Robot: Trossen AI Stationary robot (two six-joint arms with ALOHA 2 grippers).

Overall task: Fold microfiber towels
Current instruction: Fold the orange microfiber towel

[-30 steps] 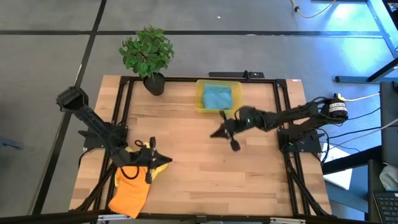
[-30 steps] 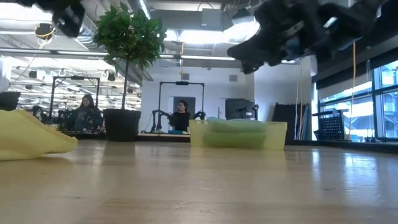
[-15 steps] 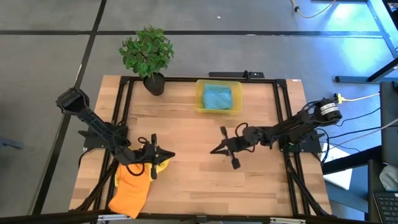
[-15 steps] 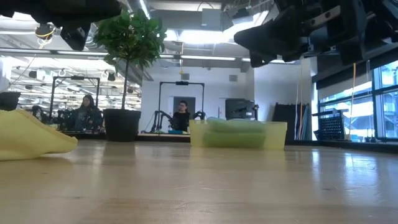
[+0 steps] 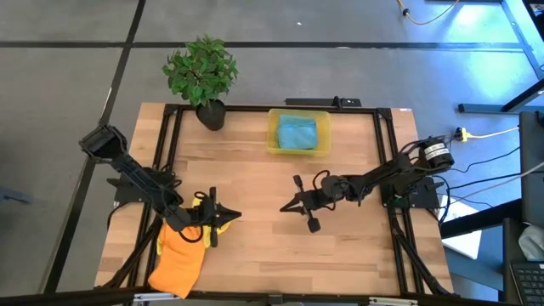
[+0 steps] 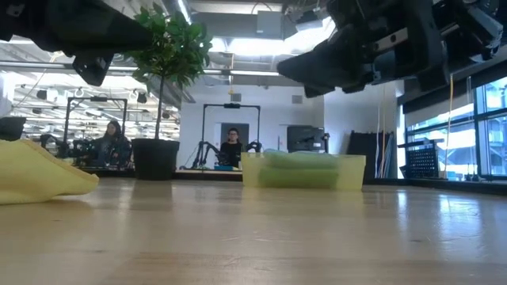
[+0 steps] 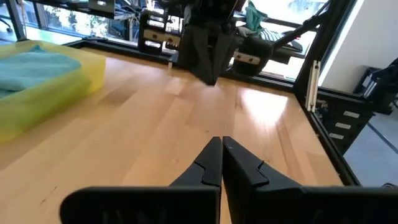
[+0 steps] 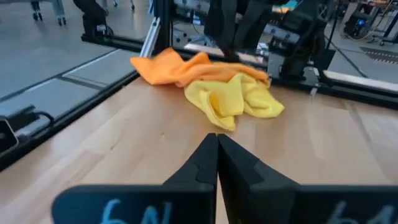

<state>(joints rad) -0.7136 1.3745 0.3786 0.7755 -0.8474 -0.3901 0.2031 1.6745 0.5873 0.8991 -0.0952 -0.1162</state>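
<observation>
Desk [image 5: 255, 255]: a pale wooden top on a black frame, seen from above with both dark arms reaching toward its middle.
Left jaws [image 5: 236, 215]: seen pressed together with nothing between them, held above the desk just beside the heap of towels at the left side, tips pointed at the middle.
Right jaws [image 5: 284, 208]: seen pressed together and empty, held over the middle of the desk, tips pointed at the left arm.
Orange towel [image 5: 177, 263]: left crumpled near the front left corner of the desk, partly under the left arm.
Yellow towel [image 8: 239, 96]: bunched up against the orange one, on the side nearer the middle of the desk; it touches neither arm.
Blue towel [image 5: 297, 133]: laid flat inside the yellow bin [image 5: 273, 136] at the back edge of the desk.
Potted plant [image 5: 202, 75]: set at the back left of the desk, near the bin.
Room beyond: two people are seen seated in the distance in the low view.
</observation>
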